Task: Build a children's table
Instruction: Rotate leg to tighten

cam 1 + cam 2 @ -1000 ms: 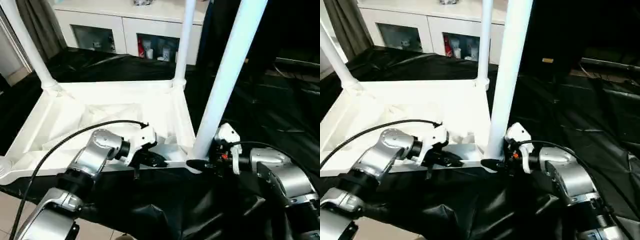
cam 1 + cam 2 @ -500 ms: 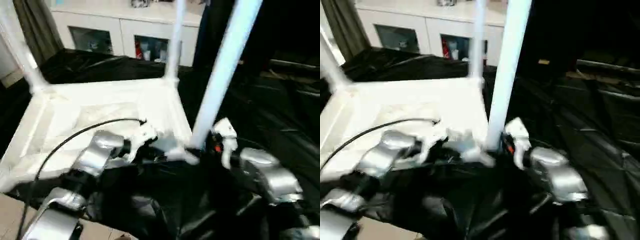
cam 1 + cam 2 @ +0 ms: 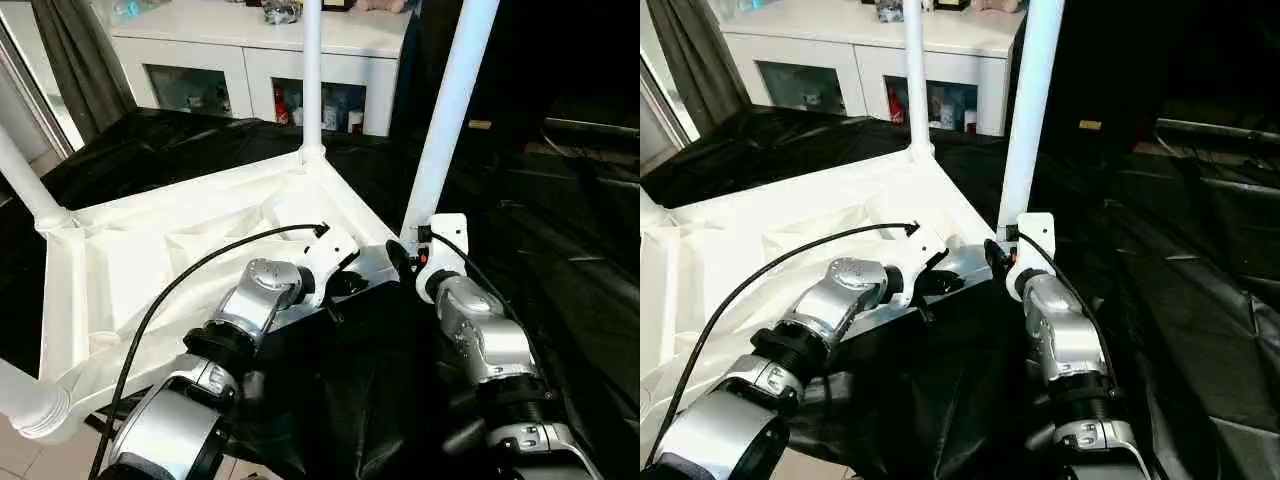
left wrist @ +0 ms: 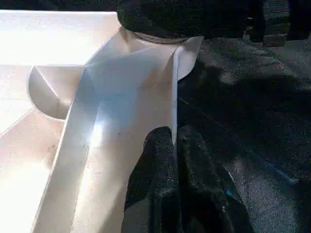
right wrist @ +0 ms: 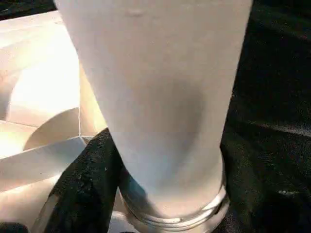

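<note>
- White plastic rectangular tabletop (image 3: 150, 270) lies upside down on a black crinkled plastic sheet (image 3: 560, 260), its ribbed underside facing up; it occupies the left half of the head view, from about 9 o'clock to the centre.
- Four long white tubular legs stand in its round corner sockets: the near-right leg (image 3: 447, 110) rises toward 1 o'clock, the far-right leg (image 3: 311, 75) toward 12 o'clock, the far-left leg (image 3: 25, 190) at 9 o'clock, and the near-left leg (image 3: 28, 408) at 8 o'clock, cut off by the picture's edge.
- Left gripper (image 4: 175, 145), on a silver forearm coming up from 7 o'clock, is clenched on the thin near rim of the tabletop, one black finger (image 4: 150, 170) on each side of the rim's edge, just beside the near-right corner.
- Right gripper (image 3: 400, 262), on a silver forearm coming up from 5 o'clock, grasps the near-right leg at its base: the two black fingers (image 5: 85, 189) sit on either side of the tube, just above the socket collar.
- White glass-door cabinet (image 3: 250, 70) stands behind the sheet at 11 to 12 o'clock, with small items on its shelves.
- Grey curtain (image 3: 85, 60) hangs at 10 o'clock.
</note>
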{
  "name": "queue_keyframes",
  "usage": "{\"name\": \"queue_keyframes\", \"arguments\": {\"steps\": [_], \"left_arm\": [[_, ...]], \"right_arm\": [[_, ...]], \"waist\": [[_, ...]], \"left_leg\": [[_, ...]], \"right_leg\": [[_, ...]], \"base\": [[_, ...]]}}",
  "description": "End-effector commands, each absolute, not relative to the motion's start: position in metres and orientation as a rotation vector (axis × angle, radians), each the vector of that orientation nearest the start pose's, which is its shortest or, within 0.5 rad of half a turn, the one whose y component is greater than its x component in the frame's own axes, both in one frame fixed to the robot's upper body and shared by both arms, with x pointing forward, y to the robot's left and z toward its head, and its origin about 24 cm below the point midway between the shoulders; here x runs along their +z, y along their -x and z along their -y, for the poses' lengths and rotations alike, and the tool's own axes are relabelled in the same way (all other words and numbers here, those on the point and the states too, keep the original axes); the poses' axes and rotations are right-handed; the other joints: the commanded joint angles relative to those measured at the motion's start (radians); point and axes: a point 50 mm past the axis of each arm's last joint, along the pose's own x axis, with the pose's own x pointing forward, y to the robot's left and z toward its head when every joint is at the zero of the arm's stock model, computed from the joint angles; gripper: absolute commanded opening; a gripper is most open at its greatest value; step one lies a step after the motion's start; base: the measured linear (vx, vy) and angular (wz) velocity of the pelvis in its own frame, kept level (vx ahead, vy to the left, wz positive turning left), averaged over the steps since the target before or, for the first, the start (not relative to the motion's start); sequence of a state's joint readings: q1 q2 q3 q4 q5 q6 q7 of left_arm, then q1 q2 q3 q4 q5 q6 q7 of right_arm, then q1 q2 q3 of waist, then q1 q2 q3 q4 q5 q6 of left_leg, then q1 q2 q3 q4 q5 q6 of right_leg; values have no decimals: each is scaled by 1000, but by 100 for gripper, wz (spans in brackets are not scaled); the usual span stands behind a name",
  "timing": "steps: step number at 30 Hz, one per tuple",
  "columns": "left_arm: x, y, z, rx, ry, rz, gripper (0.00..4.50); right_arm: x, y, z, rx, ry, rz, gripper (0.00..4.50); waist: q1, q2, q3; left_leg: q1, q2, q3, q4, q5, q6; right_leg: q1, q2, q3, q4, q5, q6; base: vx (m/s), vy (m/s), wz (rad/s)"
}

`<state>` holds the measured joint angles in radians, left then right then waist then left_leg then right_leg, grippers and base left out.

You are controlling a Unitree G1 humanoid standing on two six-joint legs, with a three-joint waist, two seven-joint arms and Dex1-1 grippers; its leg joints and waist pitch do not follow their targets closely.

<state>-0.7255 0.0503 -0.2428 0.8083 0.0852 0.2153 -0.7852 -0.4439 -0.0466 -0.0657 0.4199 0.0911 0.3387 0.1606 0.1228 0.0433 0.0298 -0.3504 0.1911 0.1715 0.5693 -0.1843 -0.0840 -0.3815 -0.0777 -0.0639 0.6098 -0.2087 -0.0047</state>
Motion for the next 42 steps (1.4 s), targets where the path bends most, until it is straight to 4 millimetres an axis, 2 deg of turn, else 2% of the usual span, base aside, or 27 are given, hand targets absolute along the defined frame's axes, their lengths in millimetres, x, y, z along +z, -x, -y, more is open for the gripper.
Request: {"name": "queue_keyframes", "arguments": {"steps": [1, 2, 4, 6, 8, 10, 11, 13, 15, 19, 25, 28, 34, 35, 37, 38, 39, 40, 42], "left_arm": [[47, -334, -33, -1130, -256, -393, 0], [47, -333, -35, -1148, -257, -389, 0], [48, -330, -43, -1199, -258, -386, 0], [48, -328, -49, -1232, -258, -386, 0], [48, -323, -59, -1303, -259, -385, 0], [48, -318, -68, -1374, -254, -384, 0], [48, -312, -77, -1437, -257, -400, 0], [49, -310, -83, -1469, -264, -412, 0], [49, -309, -90, -1489, -275, -417, 0], [50, -304, -102, -1538, -272, -450, 0], [50, -301, -107, -1546, -255, -462, 0], [50, -302, -105, -1535, -252, -456, 0], [52, -302, -105, -1530, -251, -452, 0], [52, -302, -105, -1529, -250, -452, 0], [51, -302, -106, -1519, -252, -452, 0], [51, -302, -105, -1508, -252, -451, 0], [50, -303, -105, -1494, -253, -448, 0], [50, -306, -103, -1465, -253, -443, 0], [49, -313, -97, -1388, -253, -436, 0]], "right_arm": [[25, -318, 102, 392, -109, -386, 337], [27, -318, 103, 417, -106, -378, 343], [31, -315, 108, 517, -87, -358, 373], [34, -312, 112, 597, -62, -350, 381], [41, -303, 121, 749, -3, -335, 381], [46, -294, 129, 859, 14, -337, 381], [51, -286, 140, 956, 36, -341, 381], [54, -282, 146, 1005, 58, -343, 381], [54, -278, 152, 1046, 68, -365, 381], [54, -272, 155, 1127, 76, -400, 381], [54, -270, 154, 1159, 82, -423, 355], [52, -271, 153, 1159, 80, -427, 325], [50, -269, 151, 1176, 83, -440, 277], [49, -269, 151, 1176, 82, -442, 274], [49, -268, 152, 1162, 81, -442, 268], [48, -269, 152, 1139, 77, -440, 267], [47, -270, 152, 1114, 73, -437, 267], [45, -272, 153, 1070, 71, -431, 266], [37, -278, 153, 942, 66, -432, 265]], "waist": [[0, -15, -45], [0, -21, -43], [4, -19, -44], [7, -21, -44], [6, -20, -48], [6, -20, -48], [8, -19, -49], [13, -17, -50], [19, -22, -50], [25, -15, -49], [24, -17, -47], [26, -23, -49], [29, -21, -49], [29, -16, -50], [28, -18, -50], [28, -14, -50], [27, -16, -51], [25, -13, -50], [22, -17, -48]], "left_leg": [[-4, 30, -12, -66, -183, 30], [-6, 31, -12, -68, -176, 34], [-6, 31, -12, -66, -171, 46], [-9, 33, -13, -65, -163, 56], [-11, 32, -12, -62, -138, 65], [-13, 34, -10, -56, -104, 89], [-12, 35, -11, -56, -101, 91], [-11, 40, -8, -52, -97, 107], [-9, 40, -6, -51, -103, 107], [-6, 43, -6, -52, -127, 92], [-7, 41, -8, -55, -132, 72], [-8, 40, -8, -53, -110, 76], [-9, 40, -8, -51, -103, 79], [-8, 40, -8, -51, -103, 78], [-8, 39, -8, -51, -107, 76], [-8, 39, -8, -51, -105, 75], [-8, 39, -8, -50, -105, 75], [-8, 39, -8, -50, -108, 72], [-7, 36, -9, -53, -122, 57]], "right_leg": [[44, -70, 47, -84, -176, -157], [44, -70, 47, -84, -165, -158], [47, -73, 46, -83, -169, -158], [50, -73, 46, -83, -158, -158], [51, -72, 45, -77, -116, -165], [51, -69, 46, -68, -30, -186], [53, -70, 44, -67, -23, -190], [48, -69, 42, -63, -3, -212], [46, -71, 43, -64, -26, -219], [42, -70, 43, -62, -44, -230], [43, -72, 44, -65, -78, -220], [44, -71, 43, -62, -55, -220], [44, -71, 43, -61, -49, -222], [44, -71, 43, -60, -48, -222], [45, -70, 43, -61, -43, -223], [44, -70, 43, -60, -40, -224], [45, -70, 43, -60, -35, -225], [43, -69, 43, -62, -35, -225], [45, -70, 42, -66, -68, -220]], "base": [[0, 0, 0], [0, 0, 0], [0, 0, 0], [0, 0, 0], [0, 0, 0], [0, 0, 0], [0, 0, 0], [0, 0, 0], [0, 0, 0], [0, 0, 0], [0, 0, 0], [0, 0, 0], [0, 0, 0], [0, 0, 0], [0, 0, 0], [0, 0, 0], [0, 0, 0], [0, 0, 0], [0, 0, 0]]}}
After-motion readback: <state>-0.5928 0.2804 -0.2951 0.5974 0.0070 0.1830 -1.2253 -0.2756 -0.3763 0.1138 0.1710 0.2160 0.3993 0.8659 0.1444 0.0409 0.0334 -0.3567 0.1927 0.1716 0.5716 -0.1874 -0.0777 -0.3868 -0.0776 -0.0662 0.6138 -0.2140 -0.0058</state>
